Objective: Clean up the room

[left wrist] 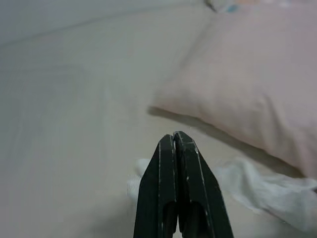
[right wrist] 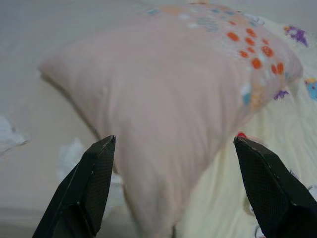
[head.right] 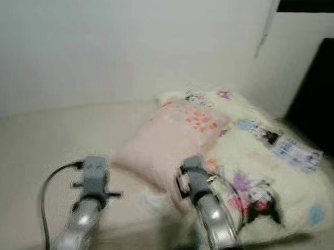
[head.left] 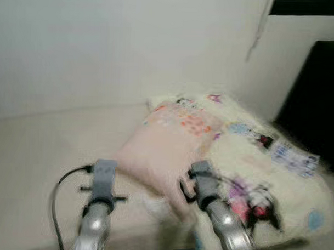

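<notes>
The right pincer [right wrist: 173, 188] gapes wide and empty before the pink pillow [right wrist: 163, 94], the left pincer [left wrist: 177, 163] closed empty beside it, so tidying looks barely begun.

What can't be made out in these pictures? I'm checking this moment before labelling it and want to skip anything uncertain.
- Prints on the fluffy blanket: blurred in both eye views, so the figures can't be read.
- White crumpled thing beside the pink pillow: partly behind the shut left end effector in the left wrist view; tissue or cloth, unclear.
- Dark object at the right: cut off by the edge.
- Pillow's near corner: below the open right end effector, cut off by the edge.
</notes>
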{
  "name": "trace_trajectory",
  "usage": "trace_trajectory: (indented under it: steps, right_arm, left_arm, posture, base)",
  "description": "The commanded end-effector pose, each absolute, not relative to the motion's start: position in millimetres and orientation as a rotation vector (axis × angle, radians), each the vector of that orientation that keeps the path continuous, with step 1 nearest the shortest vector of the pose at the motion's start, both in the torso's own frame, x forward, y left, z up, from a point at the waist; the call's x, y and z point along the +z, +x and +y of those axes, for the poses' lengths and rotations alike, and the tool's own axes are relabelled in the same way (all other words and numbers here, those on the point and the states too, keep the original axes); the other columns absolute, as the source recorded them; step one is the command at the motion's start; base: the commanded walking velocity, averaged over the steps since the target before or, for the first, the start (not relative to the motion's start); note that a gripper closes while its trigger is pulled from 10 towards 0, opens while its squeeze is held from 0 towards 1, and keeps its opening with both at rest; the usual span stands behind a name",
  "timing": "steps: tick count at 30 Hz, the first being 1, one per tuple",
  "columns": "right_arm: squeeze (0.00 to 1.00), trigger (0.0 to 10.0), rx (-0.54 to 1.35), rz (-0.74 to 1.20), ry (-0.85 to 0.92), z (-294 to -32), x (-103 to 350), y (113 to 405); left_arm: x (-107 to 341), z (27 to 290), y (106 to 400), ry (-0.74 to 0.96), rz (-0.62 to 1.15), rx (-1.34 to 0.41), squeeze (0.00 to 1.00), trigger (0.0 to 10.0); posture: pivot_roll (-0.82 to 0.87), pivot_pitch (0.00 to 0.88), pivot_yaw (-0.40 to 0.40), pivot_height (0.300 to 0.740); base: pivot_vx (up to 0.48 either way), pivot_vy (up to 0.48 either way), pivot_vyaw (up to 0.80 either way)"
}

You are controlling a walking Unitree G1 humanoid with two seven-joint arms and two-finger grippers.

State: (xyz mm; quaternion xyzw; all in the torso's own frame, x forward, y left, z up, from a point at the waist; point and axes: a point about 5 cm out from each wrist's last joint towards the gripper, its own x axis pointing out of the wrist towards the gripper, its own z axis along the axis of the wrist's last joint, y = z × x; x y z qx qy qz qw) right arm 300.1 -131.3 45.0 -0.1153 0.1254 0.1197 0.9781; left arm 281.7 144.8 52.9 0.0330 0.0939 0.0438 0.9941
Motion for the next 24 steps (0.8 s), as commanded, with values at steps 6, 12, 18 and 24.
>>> trace_trajectory:
  steps: [6,12,18,24]
  right_arm:
    - [0.00,10.0,0.249,0.241,-0.219,-128.3,47.1,301.2]
    - [0.00,10.0,0.251,0.239,-0.219,-127.9,47.2,301.3]
    - [0.00,10.0,0.253,0.235,-0.216,-126.8,47.4,301.3]
    - [0.00,10.0,0.251,0.237,-0.214,-127.4,47.2,301.4]
  left_arm:
    - [52.5,150.0,280.4,0.065,0.188,0.116,0.00,10.0]
    - [53.5,150.0,280.5,0.068,0.190,0.125,0.00,10.0]
    - [54.9,146.9,279.4,0.063,0.184,0.127,0.00,10.0]
    - [55.5,143.5,277.9,0.055,0.181,0.119,0.00,10.0]
  posture:
    - [-0.04,0.000,-0.039,0.740]
    - [-0.03,0.000,-0.038,0.740]
    - [-0.03,0.000,-0.038,0.740]
    - [-0.03,0.000,-0.038,0.740]
  base:
    - [0.000,0.400,0.00]
    - [0.000,-0.240,0.00]
    - [0.000,-0.480,0.00]
    - [0.000,-0.400,0.00]
